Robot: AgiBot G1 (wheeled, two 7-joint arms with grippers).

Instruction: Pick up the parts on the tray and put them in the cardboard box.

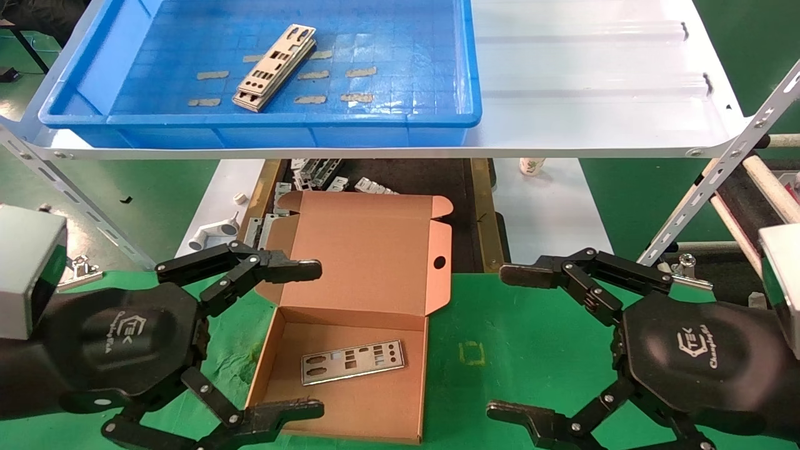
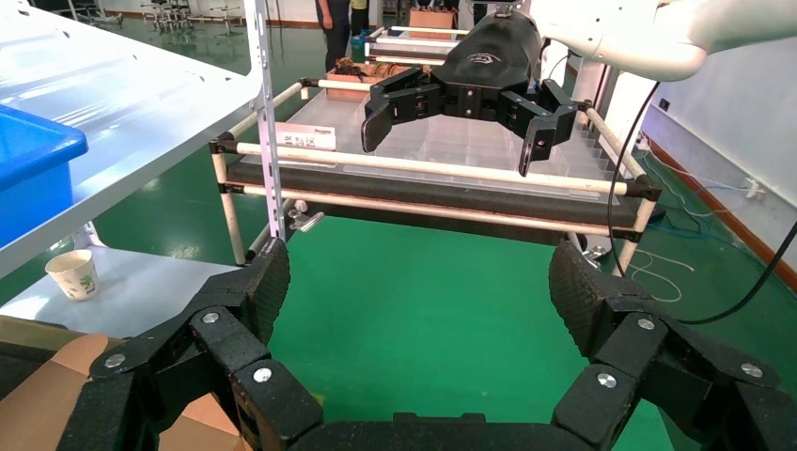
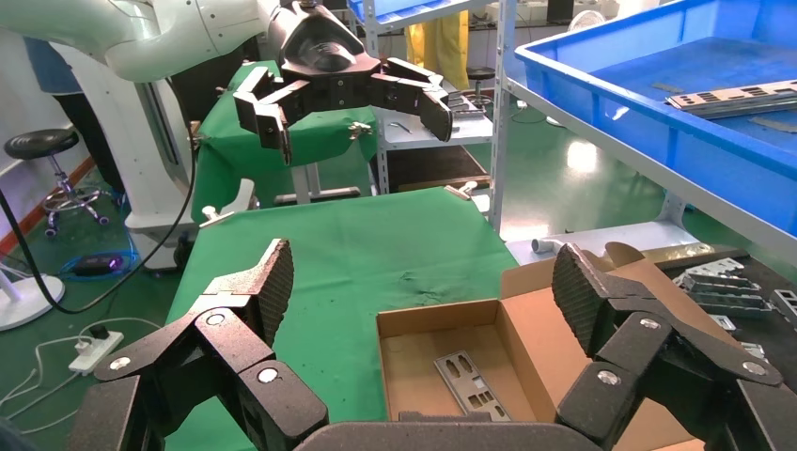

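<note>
A stack of silver-grey punched plates [image 1: 275, 67] lies in the blue tray [image 1: 412, 119] on the white shelf; it also shows in the right wrist view [image 3: 738, 96]. The open cardboard box [image 1: 375, 262] sits on the green table below, with one plate [image 1: 352, 361] flat on its floor, seen too in the right wrist view [image 3: 471, 385]. My left gripper [image 1: 309, 340] is open and empty at the box's left side. My right gripper [image 1: 509, 342] is open and empty over the green cloth to the right of the box.
The white shelf [image 1: 594, 94] overhangs the table's far side on slotted posts. Behind the box are grey metal brackets [image 1: 315, 175], a white pipe fitting [image 1: 212, 232] and a paper cup [image 1: 531, 166]. A roller rack [image 1: 759, 187] stands at the right.
</note>
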